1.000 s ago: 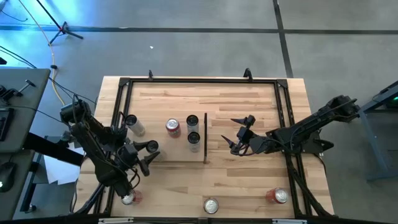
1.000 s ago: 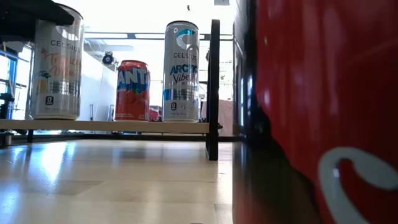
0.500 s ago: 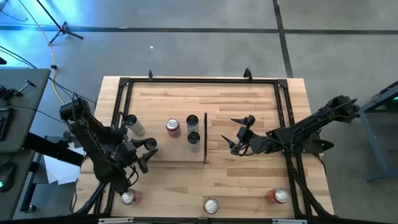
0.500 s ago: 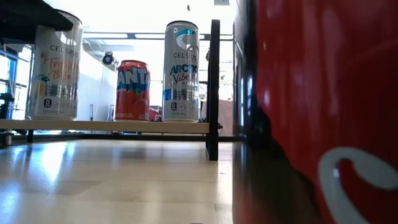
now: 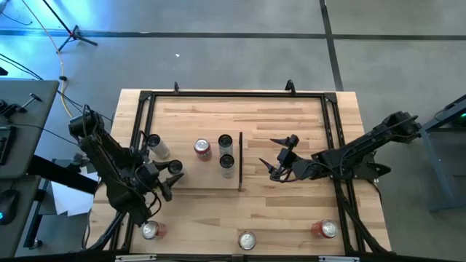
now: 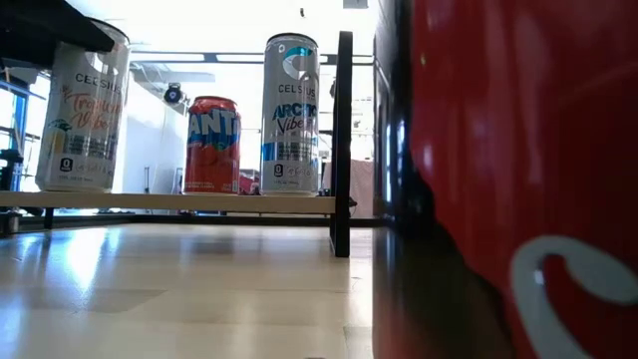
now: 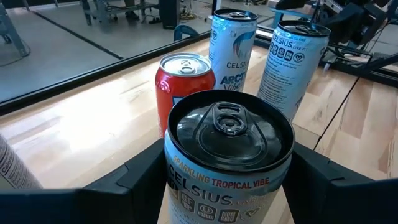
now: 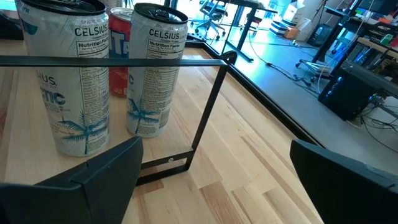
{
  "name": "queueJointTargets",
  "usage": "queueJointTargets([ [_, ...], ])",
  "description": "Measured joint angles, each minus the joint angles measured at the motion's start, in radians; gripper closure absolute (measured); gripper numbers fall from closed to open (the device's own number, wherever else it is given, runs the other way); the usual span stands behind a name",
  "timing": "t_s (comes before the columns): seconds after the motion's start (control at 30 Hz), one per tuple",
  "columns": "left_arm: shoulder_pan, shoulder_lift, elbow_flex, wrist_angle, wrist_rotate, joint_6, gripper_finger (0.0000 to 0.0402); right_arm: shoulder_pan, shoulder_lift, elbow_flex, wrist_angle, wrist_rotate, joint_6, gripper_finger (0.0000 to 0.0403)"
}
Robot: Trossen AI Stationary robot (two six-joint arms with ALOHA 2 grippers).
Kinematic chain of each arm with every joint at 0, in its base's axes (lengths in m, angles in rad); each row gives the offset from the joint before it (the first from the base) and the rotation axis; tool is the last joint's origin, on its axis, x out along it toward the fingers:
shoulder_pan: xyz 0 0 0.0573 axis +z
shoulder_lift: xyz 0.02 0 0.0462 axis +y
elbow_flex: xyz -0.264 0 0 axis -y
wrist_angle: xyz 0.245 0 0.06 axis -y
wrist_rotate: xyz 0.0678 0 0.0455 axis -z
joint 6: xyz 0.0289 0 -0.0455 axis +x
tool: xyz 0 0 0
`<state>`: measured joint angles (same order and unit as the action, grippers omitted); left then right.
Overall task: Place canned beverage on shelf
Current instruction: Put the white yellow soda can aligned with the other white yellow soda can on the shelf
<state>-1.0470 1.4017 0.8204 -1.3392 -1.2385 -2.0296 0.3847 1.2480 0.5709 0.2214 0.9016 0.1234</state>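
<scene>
Held over the left end of the shelf (image 5: 191, 178): a Celsius Tropical Vibe can (image 7: 229, 163), pinched between the fingers of the left gripper (image 5: 172, 177), base apparently a little above the panel in the low view, contact not certain. Main risk, as a judgement: tipping on release if let go before the base sits flat, caused by the tall narrow body and a slight lean visible in the low view.

Second risk: a knock against the neighbours. Red Fanta can (image 5: 202, 148) at roughly 1 o'clock from the held can in the high view, near; Celsius Arctic Vibe can (image 7: 231, 55) and a second Celsius can (image 7: 290, 67) beyond it, just beside each other against the dark upright strip (image 5: 240, 161). Another tall can (image 5: 156, 145) at about 11 o'clock, close to the left arm, exposed to a sweep of the arm.

Parked at 3 o'clock of the strip, well apart: right gripper (image 5: 277, 159), fingers spread, nothing held.

Along the near table edge, not in the way: three more cans, left (image 5: 151, 231), centre (image 5: 247, 241), right (image 5: 327, 230).
</scene>
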Motion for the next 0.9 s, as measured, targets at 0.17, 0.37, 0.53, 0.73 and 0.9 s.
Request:
queueJointTargets([
  [0.17,0.000,0.000,0.000,0.000,-0.002,0.000,0.0167,0.000,0.000,0.000,0.000,0.000,0.000,0.0009],
  [0.37,0.000,0.000,0.000,0.000,-0.003,-0.016,0.0158,0.000,0.000,0.000,0.000,0.000,0.000,0.0009],
  [0.53,0.000,0.000,0.000,0.002,-0.002,-0.018,0.0127,0.000,0.000,0.000,0.000,0.000,0.000,0.0009],
  [0.73,0.000,0.000,0.003,0.000,-0.011,-0.019,0.0102,0.000,0.000,0.000,0.000,0.000,0.000,0.0009],
  [0.9,0.000,0.000,0.084,-0.074,0.013,0.016,0.0093,0.000,0.000,0.000,0.000,0.000,0.000,0.0009],
])
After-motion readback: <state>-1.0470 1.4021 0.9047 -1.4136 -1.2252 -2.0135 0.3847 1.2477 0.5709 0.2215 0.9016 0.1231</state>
